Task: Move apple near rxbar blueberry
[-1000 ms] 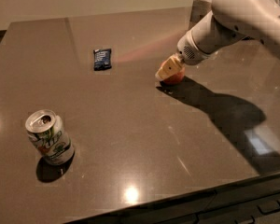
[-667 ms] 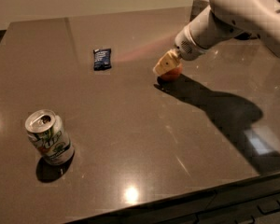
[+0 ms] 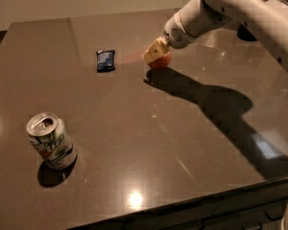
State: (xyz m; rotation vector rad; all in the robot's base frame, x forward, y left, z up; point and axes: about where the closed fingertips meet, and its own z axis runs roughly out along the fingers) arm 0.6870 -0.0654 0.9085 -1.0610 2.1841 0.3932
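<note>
One gripper (image 3: 156, 52) on one apple (image 3: 162, 62), one rxbar blueberry (image 3: 105, 60), one soda can (image 3: 51, 141), one table (image 3: 182, 147).

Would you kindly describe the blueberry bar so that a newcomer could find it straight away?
Start at the dark brown table and look to its far side, left of the end effector that grips the apple. The rxbar blueberry lies flat there, alone. It is the only dark blue rectangular wrapper; the soda can stands near the front edge.

White rounded arm (image 3: 230, 6), cream end effector (image 3: 155, 51) at the apple (image 3: 162, 62).
</note>
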